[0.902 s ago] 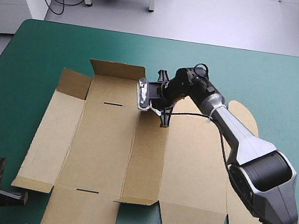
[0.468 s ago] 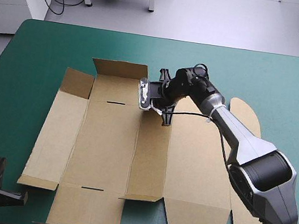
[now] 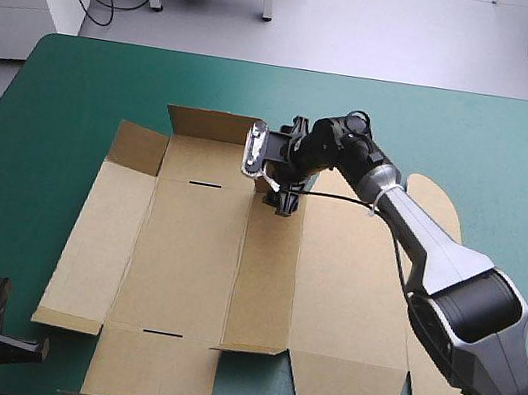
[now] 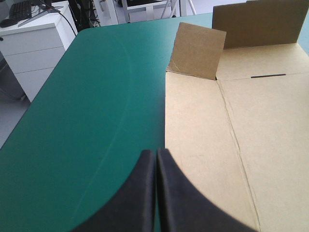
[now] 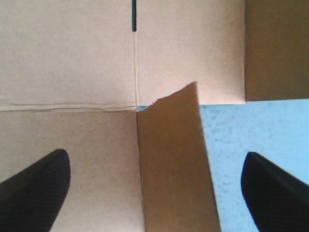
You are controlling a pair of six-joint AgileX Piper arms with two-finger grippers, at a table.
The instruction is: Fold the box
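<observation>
The box (image 3: 190, 276) lies flat on the worktop (image 3: 90, 87), a cut sheet of brown board with its long axis running from one side edge of the worktop towards the other. The right fingers (image 3: 285, 201) hang over its far edge and stand wide apart, holding nothing. Between them rises a narrow flap (image 5: 169, 164), lifted off the sheet. Its length runs straight ahead from the finger bases, so its two faces are turned one to each finger. It sits a little nearer the finger over the bare teal-green cover than the one over the board. That is the relation that counts. I judge that a plain closing of the fingers would catch the flap across its thickness, and this arm is by far the nearer.

The left fingers (image 4: 145, 193) are pressed together in one point at the near corner of the worktop. The sheet's side edge starts just ahead of them and runs away from them.

The board is matt, stiff and scored with pale creases, and a thin dark slot (image 5: 133, 17) is cut ahead of the flap. The flap's tip is cut on a slant, a little ragged at the fold. Two more flaps stand raised at the far edge, a wide one (image 3: 213, 125) and a corner one (image 4: 197, 50).
</observation>
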